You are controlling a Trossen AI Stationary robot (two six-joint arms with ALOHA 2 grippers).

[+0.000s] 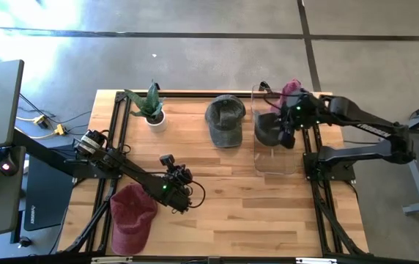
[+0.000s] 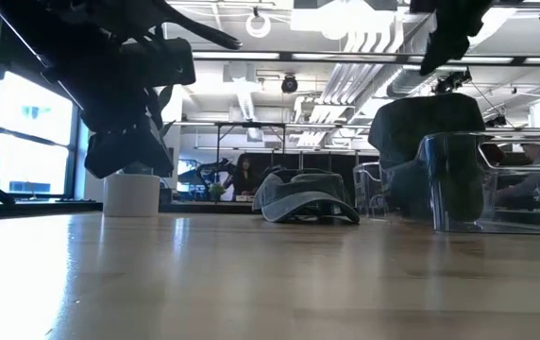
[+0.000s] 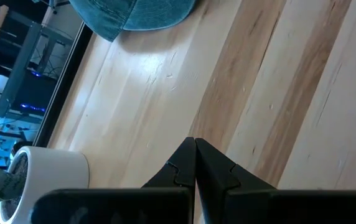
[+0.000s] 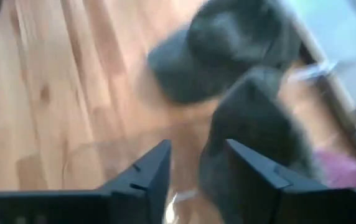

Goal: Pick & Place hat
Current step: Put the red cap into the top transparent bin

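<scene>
Three caps lie in sight on the worktop, with a fourth, pinkish one showing at the far end of a clear bin. At the left front edge lies a red cap, free of any grip. Just beside it the left pincer hovers with its fingers pressed together and holding nothing, apparently waiting. Behind it, at the far edge, stands a potted plant, well clear of the work. At centre rear a grey-green cap rests crown up, untouched, probably awaiting its turn. To its right stands the clear bin, evidently the drop point. A dark cap sits in it at the far end, directly under the right pincer. That pincer's fingers stand apart above the dark cap, gripping nothing. The placing of this cap looks complete or nearly so.
</scene>
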